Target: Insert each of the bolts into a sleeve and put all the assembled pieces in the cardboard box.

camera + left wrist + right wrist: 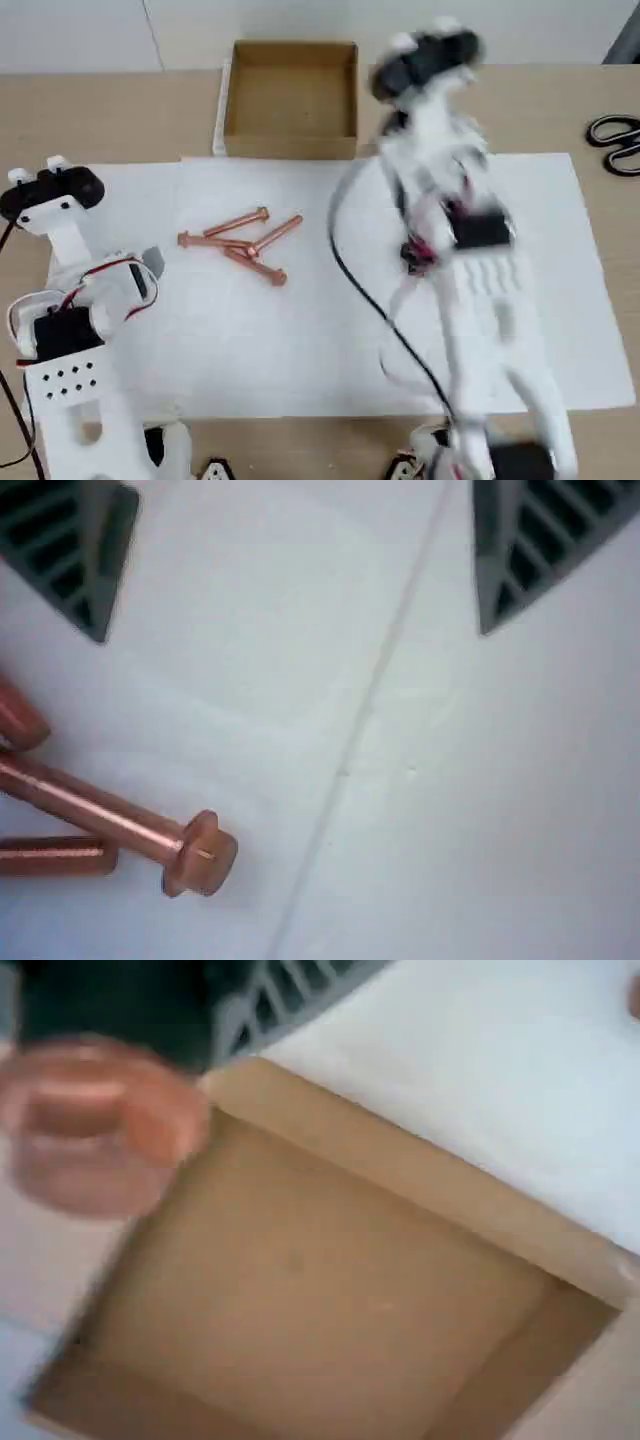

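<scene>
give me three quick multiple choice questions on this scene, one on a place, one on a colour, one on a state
1. Where do the loose bolts lie?
A) in a plastic tray
B) on the white sheet
C) on the floor

2. What colour are the bolts?
A) silver
B) black
C) copper

3. How is the left hand?
A) open, with nothing between its fingers
B) shut on a bolt
C) shut, with nothing in it

Answers:
1 B: the high view shows them clustered on the sheet.
2 C: both the high view and the left wrist view show a reddish copper shine.
3 A: the left wrist view shows the fingers wide apart over bare sheet, with the bolts off to one side.
</scene>
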Robot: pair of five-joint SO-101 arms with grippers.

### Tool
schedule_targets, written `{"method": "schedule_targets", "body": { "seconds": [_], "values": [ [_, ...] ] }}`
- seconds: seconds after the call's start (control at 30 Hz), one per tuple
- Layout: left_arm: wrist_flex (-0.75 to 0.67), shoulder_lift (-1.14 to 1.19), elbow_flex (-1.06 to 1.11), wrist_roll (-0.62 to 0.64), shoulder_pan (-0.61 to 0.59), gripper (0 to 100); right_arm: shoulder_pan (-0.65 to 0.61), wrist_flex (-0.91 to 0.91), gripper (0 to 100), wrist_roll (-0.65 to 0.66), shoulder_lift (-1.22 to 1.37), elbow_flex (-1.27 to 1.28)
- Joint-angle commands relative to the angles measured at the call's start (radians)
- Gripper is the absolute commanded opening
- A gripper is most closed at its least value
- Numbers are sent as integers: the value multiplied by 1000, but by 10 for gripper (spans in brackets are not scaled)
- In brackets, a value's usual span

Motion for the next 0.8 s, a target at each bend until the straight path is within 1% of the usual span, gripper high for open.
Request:
{"method": "schedule_targets", "body": {
  "seconds": [0.0, 0.23, 0.4, 0.57, 0.77],
  "values": [
    [6, -11, -5, -11, -6, 227, -58, -33, 4, 12, 249, -334],
    [6, -11, 1, -11, -9, 227, -62, -39, 4, 12, 645, -738],
    [5, -11, 10, -11, -9, 227, -64, -151, 4, 12, 862, -907],
    [6, -11, 12, -11, -9, 227, -70, -229, 5, 9, 1001, -957],
    [3, -11, 30, -11, -6, 227, -65, -274, 6, 9, 1078, -957]
  ]
}}
